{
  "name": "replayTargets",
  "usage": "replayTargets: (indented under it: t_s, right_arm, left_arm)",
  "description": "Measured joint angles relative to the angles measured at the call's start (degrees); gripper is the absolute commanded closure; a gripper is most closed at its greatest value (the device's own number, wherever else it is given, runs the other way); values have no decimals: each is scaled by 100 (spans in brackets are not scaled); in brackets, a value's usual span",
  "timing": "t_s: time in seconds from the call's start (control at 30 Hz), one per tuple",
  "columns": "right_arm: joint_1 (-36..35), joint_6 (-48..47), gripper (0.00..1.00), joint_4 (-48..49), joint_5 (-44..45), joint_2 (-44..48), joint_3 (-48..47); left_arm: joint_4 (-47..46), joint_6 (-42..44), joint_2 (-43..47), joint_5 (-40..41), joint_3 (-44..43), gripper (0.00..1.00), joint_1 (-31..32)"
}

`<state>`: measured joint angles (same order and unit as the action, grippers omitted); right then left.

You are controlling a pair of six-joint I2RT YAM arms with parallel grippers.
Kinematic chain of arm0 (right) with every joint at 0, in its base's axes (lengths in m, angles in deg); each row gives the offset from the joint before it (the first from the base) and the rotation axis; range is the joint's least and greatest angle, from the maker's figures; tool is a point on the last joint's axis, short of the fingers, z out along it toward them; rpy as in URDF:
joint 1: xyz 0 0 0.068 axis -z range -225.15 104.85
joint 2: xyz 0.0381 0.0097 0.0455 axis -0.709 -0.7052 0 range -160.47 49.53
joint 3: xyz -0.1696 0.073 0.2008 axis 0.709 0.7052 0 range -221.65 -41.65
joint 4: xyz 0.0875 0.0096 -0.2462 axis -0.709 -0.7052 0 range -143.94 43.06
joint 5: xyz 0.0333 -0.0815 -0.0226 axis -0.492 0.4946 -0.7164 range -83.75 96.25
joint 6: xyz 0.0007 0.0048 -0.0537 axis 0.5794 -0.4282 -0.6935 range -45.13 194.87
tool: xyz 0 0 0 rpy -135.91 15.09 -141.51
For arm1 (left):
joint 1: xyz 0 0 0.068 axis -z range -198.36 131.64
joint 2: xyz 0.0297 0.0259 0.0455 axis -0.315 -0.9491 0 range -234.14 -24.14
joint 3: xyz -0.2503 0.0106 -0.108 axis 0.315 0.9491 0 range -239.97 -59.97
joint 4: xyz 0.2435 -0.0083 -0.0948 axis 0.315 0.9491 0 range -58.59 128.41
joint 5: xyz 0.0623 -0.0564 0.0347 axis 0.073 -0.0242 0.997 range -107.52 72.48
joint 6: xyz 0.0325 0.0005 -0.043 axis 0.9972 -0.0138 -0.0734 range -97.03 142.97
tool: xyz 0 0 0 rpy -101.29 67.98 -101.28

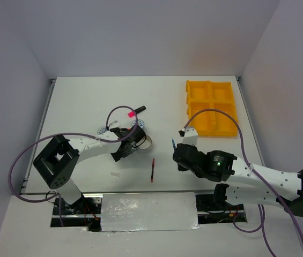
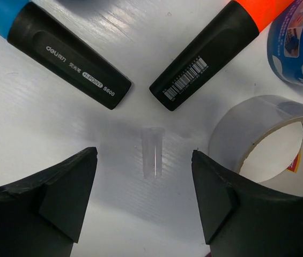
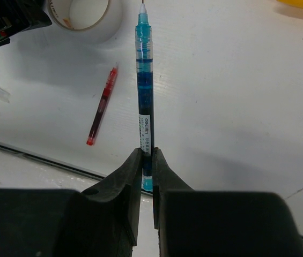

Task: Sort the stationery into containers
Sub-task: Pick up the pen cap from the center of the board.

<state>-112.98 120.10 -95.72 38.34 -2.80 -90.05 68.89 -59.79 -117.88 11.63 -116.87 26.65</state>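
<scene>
Nearest you on the bench (image 1: pixel 87 96), a red pen (image 1: pixel 152 169) lies loose between the two arms. Just right of it, your right pincer (image 3: pixel 146 152) is clenched on the back end of a blue pen (image 3: pixel 144 80), which sticks straight out ahead of the fingers. On the left, your left pincer (image 2: pixel 145 154) is released, jaws wide, with a clear pen cap (image 2: pixel 153 152) lying untouched between them. Just beyond the cap are a clear tape ring (image 2: pixel 258 134), a blue-capped highlighter (image 2: pixel 60 53), an orange-capped highlighter (image 2: pixel 205 59) and a blue-white round tub (image 2: pixel 296 43). Farther off lies a pink-capped highlighter (image 1: pixel 136 111). The yellow tray (image 1: pixel 189 101) sits at the far right, well apart from the stationery.
</scene>
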Motion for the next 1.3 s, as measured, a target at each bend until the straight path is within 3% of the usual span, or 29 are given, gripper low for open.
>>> replayTargets:
  t_s: [0.37, 0.47, 0.53, 0.7, 0.87, 1.0, 1.3]
  right_arm:
    - [0, -140, 100, 125, -90, -15, 107]
    - [0, -164, 100, 140, -101, -4, 116]
    - [0, -168, 100, 164, -103, 22, 118]
    - [0, -197, 100, 173, -105, 52, 118]
    - [0, -275, 100, 190, -109, 52, 118]
    - [0, -337, 100, 229, -133, 92, 118]
    - [-2, -527, 100, 549, -264, 243, 225]
  left_arm:
    - [-197, 7, -321, -153, -11, 30, -26]
    - [-208, -2, -321, -160, -9, 41, -33]
    - [-238, -7, -321, -177, -7, 54, -39]
    - [-354, -17, -245, -208, 96, 68, -63]
    - [-590, -11, 192, -297, 557, 93, -66]
    - [-542, 17, 529, -350, 756, 100, -68]
    - [-428, 358, 1554, -284, 754, 100, -20]
